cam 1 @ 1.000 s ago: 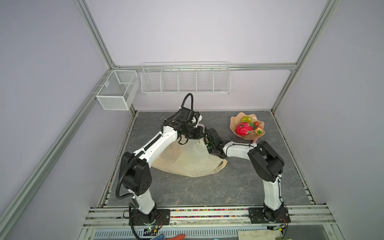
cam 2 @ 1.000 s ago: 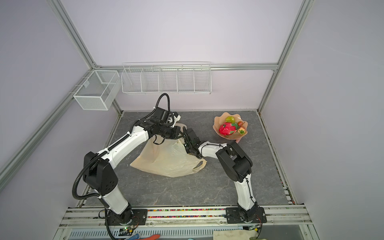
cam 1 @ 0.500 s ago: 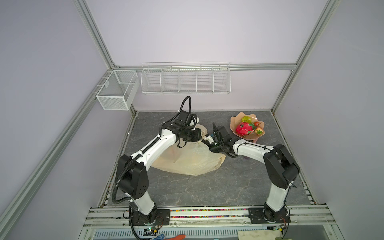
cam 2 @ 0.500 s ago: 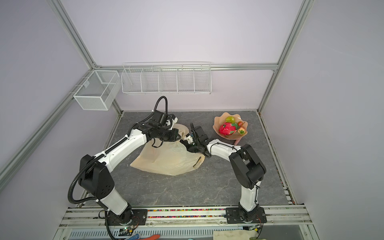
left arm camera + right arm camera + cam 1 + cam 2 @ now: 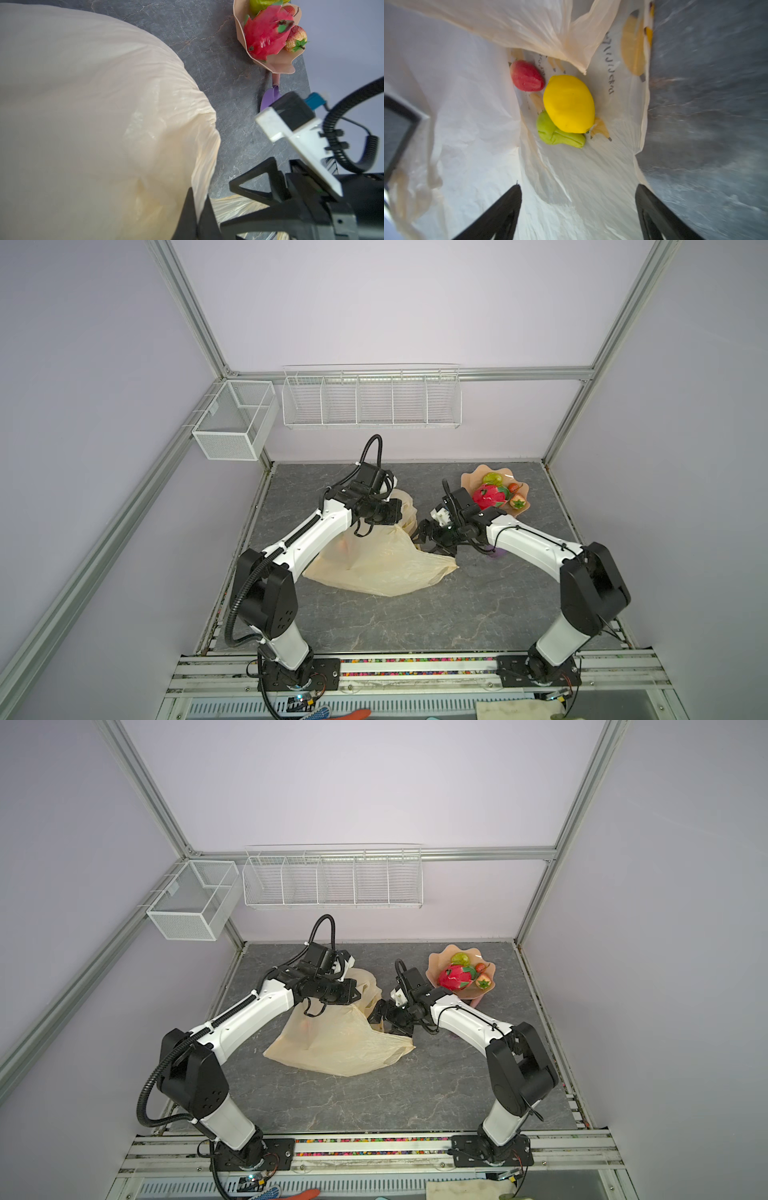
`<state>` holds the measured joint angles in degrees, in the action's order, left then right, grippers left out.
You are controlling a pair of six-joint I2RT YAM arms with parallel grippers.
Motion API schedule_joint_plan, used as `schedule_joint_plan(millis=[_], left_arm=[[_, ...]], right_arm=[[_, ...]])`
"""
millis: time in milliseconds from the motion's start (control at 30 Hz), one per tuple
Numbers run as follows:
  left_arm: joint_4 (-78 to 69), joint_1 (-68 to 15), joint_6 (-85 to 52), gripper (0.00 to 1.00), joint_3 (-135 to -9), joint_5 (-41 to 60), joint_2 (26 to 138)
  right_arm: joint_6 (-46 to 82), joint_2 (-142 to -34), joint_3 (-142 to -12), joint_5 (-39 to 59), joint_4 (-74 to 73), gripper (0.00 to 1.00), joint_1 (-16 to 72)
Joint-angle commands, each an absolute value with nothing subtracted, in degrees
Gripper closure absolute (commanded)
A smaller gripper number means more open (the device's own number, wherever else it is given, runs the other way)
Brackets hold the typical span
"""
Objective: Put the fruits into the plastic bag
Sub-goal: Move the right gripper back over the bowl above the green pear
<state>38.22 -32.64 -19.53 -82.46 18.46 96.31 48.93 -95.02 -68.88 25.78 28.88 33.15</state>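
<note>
left fingers clamped on plastic bag rim, right fingers apart at its mouth, lemon, strawberry, pear inside, dragon fruit in pink dish; thin film may slip free and the mouth collapse.

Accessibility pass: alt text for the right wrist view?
Inside the open plastic bag lie a yellow lemon, resting against a green pear, and a red strawberry beside it. The right gripper, jaws open, hovers at the bag's mouth.

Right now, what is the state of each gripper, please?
Left gripper: closed, holding the edge of the thin translucent cream-yellow plastic bag.
Right gripper: open, holding nothing.
</note>
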Motion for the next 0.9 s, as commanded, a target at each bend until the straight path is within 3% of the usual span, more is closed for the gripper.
schedule_joint_plan(millis=[0,267,533,700,867], left_arm=[[36.75,-32.7,-19.69,1.0,-81.45,19.73,94.97],[36.24,-32.7,-19.23,1.0,-81.78,20.47,95.51],[36.18,-32.74,-18.1,1.0,-81.94,20.78,95.67],[36.29,-32.7,-17.68,1.0,-82.0,20.97,95.6],[36.64,-32.7,-17.44,1.0,-81.93,20.98,95.54]], right_arm=[[45.28,-91.33,-70.66,16.06,36.53,0.12,32.35],[39.35,-86.46,-74.63,4.89,44.79,0.12,29.39],[30.84,-84.36,-79.8,-2.6,52.04,0.12,18.81],[23.43,-87.1,-84.57,-5.89,53.36,0.11,12.29],[18.47,-93.69,-90.36,-6.68,52.36,0.02,6.27]])
